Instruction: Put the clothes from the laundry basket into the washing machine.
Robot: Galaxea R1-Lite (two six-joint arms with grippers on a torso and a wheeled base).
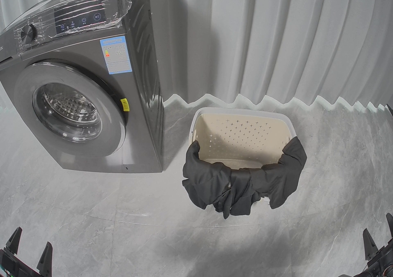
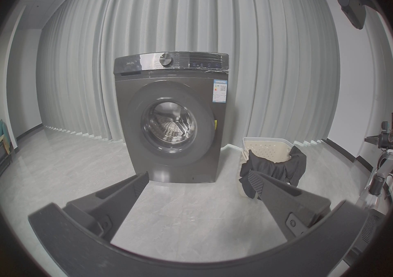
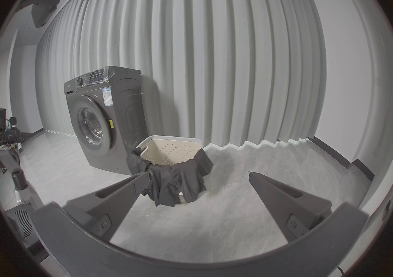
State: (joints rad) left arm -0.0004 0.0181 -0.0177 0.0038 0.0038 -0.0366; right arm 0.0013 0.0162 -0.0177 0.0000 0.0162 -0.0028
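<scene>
Grey floor, dark clothes over basket rim, well ahead of L+R jaws, both wide, empty.

Head camera looks forward and steeply down onto the floor, with the washing machine and laundry basket at middle distance before the curtain. Left wrist camera sits low, facing the machine's door squarely past the left gripper. Right wrist camera, equally low, faces the basket past the right gripper, seeing the machine obliquely. All three share machine, basket and curtain.
</scene>
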